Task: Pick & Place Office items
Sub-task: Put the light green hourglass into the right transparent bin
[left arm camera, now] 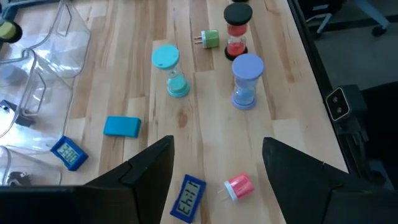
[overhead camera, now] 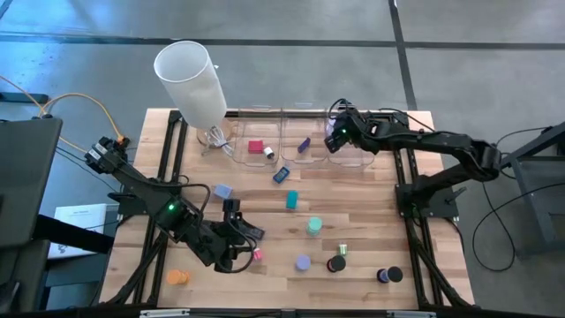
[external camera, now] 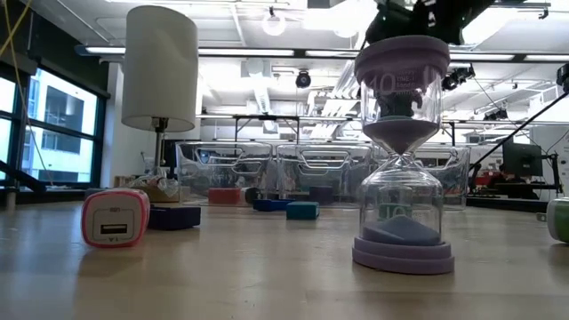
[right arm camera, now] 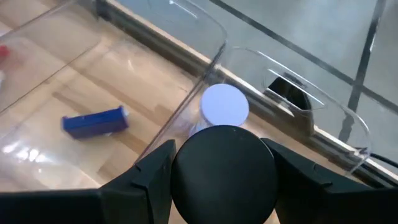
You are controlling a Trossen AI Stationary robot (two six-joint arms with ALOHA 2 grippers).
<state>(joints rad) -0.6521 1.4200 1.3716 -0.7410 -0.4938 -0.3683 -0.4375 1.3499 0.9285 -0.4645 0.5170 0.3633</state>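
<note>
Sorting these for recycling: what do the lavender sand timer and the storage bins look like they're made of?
Lavender sand timer: a clear, glossy bulb, glass or hard plastic, since the room shows through it; its caps look like matte moulded plastic. Storage bins: thin clear plastic, judging by their see-through walls and soft highlights.

Lighting even and bright, mostly overhead: ceiling lights [external camera: 274,22] visible in the low view, plus daylight from a window [external camera: 49,133] on its left. Shadows on the table [overhead camera: 353,203] soft and short. Glare streaks on the clear bins [right arm camera: 205,37]. Right wrist view: black disc [right arm camera: 222,171] up close looks slightly soft, probably out of focus.
</note>
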